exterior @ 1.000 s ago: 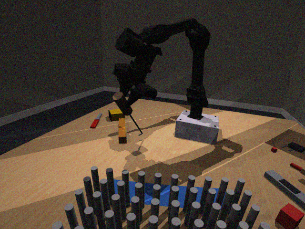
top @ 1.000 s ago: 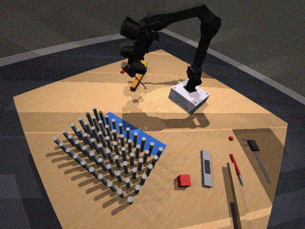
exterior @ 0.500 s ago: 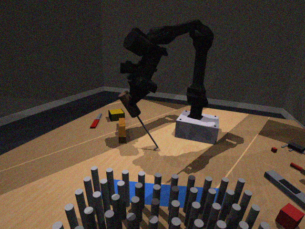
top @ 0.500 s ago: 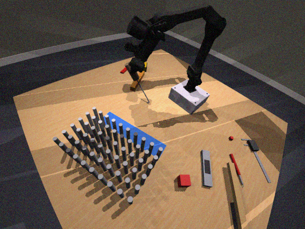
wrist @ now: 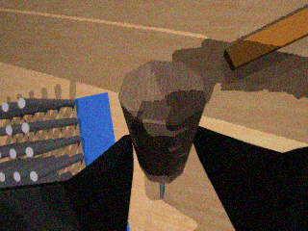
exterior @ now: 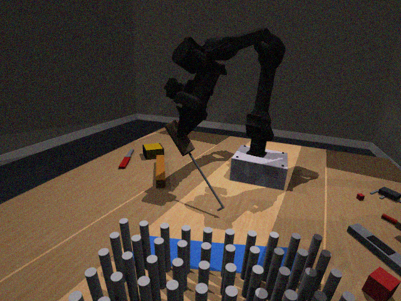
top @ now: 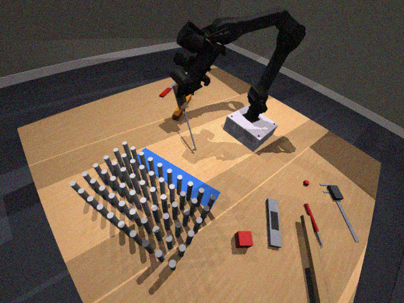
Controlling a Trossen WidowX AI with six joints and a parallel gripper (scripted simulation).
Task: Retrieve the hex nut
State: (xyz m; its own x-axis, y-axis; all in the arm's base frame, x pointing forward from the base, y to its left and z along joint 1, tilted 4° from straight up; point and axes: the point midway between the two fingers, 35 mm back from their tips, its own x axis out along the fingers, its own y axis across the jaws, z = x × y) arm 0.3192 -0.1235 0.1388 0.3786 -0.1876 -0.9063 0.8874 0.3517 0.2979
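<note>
My gripper (top: 183, 99) (exterior: 182, 139) (wrist: 162, 137) is shut on the faceted brown handle of a hook tool. Its thin grey rod (top: 190, 132) (exterior: 205, 178) slants down and ends in a short bent tip (exterior: 220, 209), above the table between the blue strip and the robot base. The blue taped strip (top: 196, 184) (exterior: 195, 249) (wrist: 96, 125) lies along the base-side edge of the spacer field. The grey spacers (top: 165, 206) (exterior: 125, 234) (wrist: 53, 103) stand upright in rows. The tool is outside the field. I cannot make out the nut among the spacers.
An orange bar (top: 177, 113) (exterior: 160, 170) (wrist: 271, 36), yellow block (exterior: 153, 150) and red-handled tool (top: 165, 92) (exterior: 124, 162) lie beyond the gripper. Right of the field are a red cube (top: 243, 238), grey bar (top: 274, 236), red screwdriver (top: 311, 218) and two-pronged tool (top: 334, 192).
</note>
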